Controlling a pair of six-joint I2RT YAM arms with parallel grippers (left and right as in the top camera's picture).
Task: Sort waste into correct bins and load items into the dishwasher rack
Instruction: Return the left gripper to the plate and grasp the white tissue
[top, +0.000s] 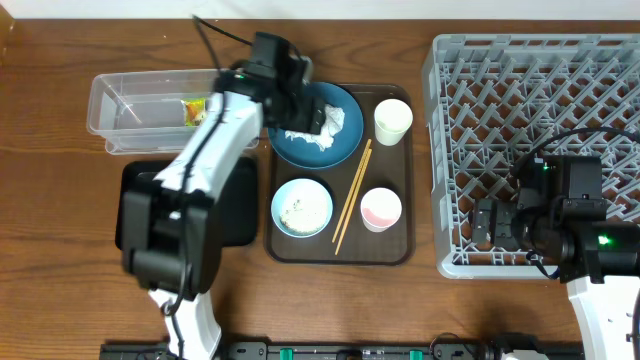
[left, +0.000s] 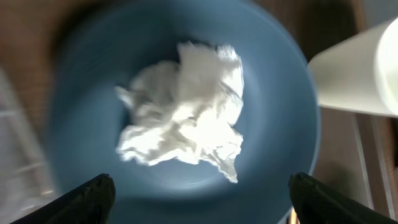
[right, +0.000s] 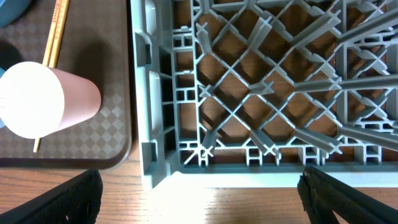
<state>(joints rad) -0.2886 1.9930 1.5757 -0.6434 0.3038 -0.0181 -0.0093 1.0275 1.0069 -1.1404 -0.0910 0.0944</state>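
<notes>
The left fingers (left: 87, 200) are spread wide and hold nothing. They hang over the dark blue plate (top: 342, 150) at the far left of the brown tray (top: 395, 250). A crumpled white tissue (left: 183, 115) lies in the middle of the plate, below the gap between the fingers. The tips do not touch the plate.

Also on the brown tray, the white cup (top: 393, 120) stands just right of the plate. The light blue bowl (top: 302, 208), with rice scraps in it, sits at the near left. The pink cup (top: 381, 208) sits at the near right, and the chopsticks (top: 352, 195) lie slantwise between bowl and pink cup.

Left of the brown tray, the clear tub (top: 130, 100) holds the yellow-green wrapper (top: 193, 110) at its right end. Nearer, the black tray (top: 243, 205) is partly hidden under the left arm.

The right fingers (right: 68, 199) are likewise spread and empty, hovering at the near left corner of the grey rack (top: 530, 120), which stands on the table (top: 60, 220) right of the brown tray. The rack's pegs hold nothing.
</notes>
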